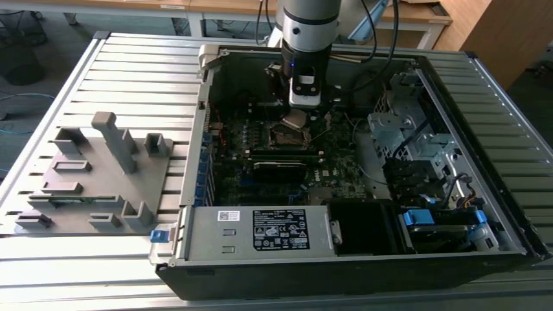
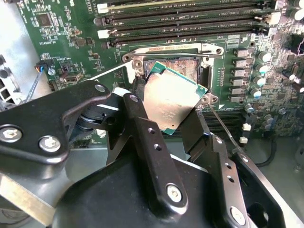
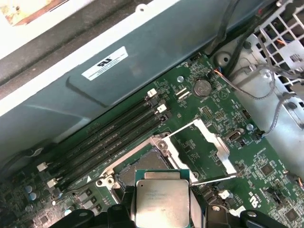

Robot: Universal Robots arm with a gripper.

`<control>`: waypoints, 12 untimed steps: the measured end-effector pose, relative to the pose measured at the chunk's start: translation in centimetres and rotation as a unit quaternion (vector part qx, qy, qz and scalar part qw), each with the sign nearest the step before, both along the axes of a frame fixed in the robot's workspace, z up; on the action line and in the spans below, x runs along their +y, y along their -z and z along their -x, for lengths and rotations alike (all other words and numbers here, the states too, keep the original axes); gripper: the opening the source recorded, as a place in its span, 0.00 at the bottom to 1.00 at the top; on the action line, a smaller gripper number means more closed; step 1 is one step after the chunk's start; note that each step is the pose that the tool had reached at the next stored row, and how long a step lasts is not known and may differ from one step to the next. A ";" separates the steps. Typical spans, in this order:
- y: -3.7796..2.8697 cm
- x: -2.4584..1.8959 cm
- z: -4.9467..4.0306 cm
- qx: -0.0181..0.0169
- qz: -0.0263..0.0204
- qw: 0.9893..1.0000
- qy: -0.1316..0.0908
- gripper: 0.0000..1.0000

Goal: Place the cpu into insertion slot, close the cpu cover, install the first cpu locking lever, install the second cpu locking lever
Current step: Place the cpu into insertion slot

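The first step is in hand: putting the cpu [image 2: 173,102] into the insertion slot [image 2: 189,71]. The gripper [image 2: 168,108] has its two black fingers [image 2: 142,128] closed on the chip's two side edges, so the chip sits snug between them. In the second wrist view the chip hangs tilted, one corner down over the slot, and it looks not yet seated. In the exterior view it hangs just above the slot, in the middle of the open computer case [image 1: 203,129]. The chip is a thin square with a smooth, pale grey metal face and a thin green edge. The slot is a square hole with a dark middle and a shiny metal rim, set in the green board [image 3: 199,109], with long black memory slots [image 3: 109,137] beside it. The cpu cover [image 3: 219,145], a thin silvery metal frame, looks swung open to one side, and a thin wire lever [image 3: 216,179] sticks out free near it. So I think the cover and both levers are not yet done. I think this step calls for the chip to be flat and lined up square with the slot before it goes in. The fit looks tight, and a tilted chip may catch on the rim.
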State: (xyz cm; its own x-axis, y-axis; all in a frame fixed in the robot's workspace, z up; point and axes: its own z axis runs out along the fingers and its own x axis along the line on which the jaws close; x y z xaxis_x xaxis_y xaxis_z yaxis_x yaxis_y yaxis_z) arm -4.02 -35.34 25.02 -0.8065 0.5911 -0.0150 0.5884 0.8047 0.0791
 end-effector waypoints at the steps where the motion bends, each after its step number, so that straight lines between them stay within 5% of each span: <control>1: 0.01 0.00 0.00 0.000 0.000 1.000 0.006 0.54; 12: 0.11 -0.01 0.00 0.000 0.000 0.997 0.073 0.54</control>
